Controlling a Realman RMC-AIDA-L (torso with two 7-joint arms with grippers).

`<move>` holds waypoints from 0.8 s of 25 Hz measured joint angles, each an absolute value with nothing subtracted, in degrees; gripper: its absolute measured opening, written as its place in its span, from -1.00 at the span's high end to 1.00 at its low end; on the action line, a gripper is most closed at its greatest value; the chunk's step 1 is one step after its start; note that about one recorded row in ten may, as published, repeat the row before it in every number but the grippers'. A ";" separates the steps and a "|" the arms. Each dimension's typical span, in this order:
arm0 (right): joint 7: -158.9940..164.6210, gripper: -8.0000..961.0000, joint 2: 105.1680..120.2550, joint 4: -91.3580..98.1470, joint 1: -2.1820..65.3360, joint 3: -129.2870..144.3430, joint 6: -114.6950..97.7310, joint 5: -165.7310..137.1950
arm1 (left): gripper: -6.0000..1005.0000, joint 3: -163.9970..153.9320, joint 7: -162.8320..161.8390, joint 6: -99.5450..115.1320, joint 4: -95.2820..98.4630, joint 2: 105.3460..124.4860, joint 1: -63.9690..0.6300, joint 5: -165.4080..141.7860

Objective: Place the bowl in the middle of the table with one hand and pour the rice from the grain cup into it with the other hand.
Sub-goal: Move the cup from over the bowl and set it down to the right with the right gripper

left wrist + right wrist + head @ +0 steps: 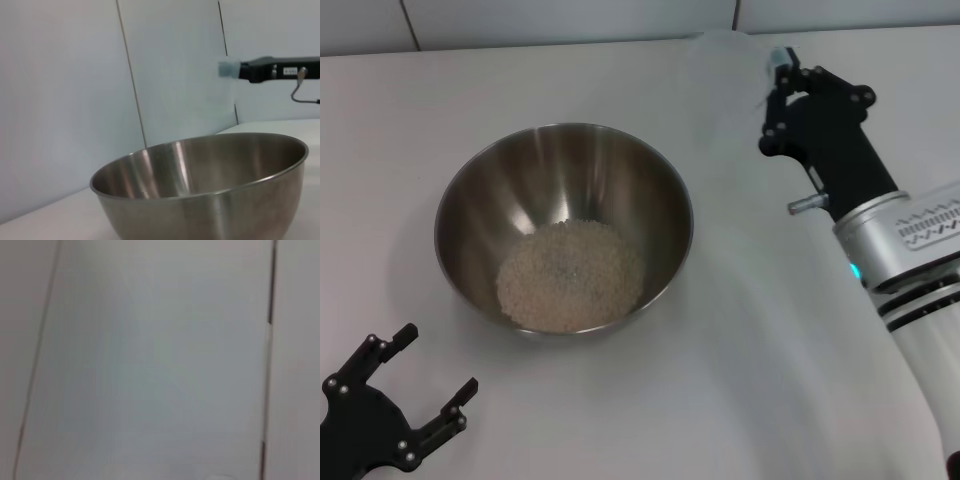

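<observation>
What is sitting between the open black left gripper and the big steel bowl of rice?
Nothing: in the head view only bare white table separates the left gripper from the stainless-steel bowl.

The bowl was shiny silver steel, the rice pale beige. The table was white. The cup looked faintly bluish, perhaps frosted.

Along the upper edge of the head view we see a pale grey panelled wall, split by thin dark vertical seams.
</observation>
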State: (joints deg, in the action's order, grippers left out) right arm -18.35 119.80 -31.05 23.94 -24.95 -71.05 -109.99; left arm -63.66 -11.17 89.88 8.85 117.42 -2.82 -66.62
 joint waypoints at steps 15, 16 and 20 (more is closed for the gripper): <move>-14.00 0.96 119.92 -24.78 25.96 -24.13 -57.22 -107.05 | -0.68 -63.70 -11.16 89.85 8.68 117.55 -3.05 -66.62; -14.05 0.96 119.92 -24.77 26.10 -24.11 -56.62 -107.82 | -0.68 -63.71 -11.16 89.85 8.71 117.56 -3.07 -66.62; -14.05 0.96 119.91 -24.74 26.61 -24.06 -54.72 -109.82 | -0.68 -63.77 -11.16 89.87 8.71 117.59 -3.09 -66.62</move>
State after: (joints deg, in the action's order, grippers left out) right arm -14.05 119.91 -24.74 26.61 -24.06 -54.72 -109.82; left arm -63.77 -11.16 89.87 8.71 117.59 -3.09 -66.62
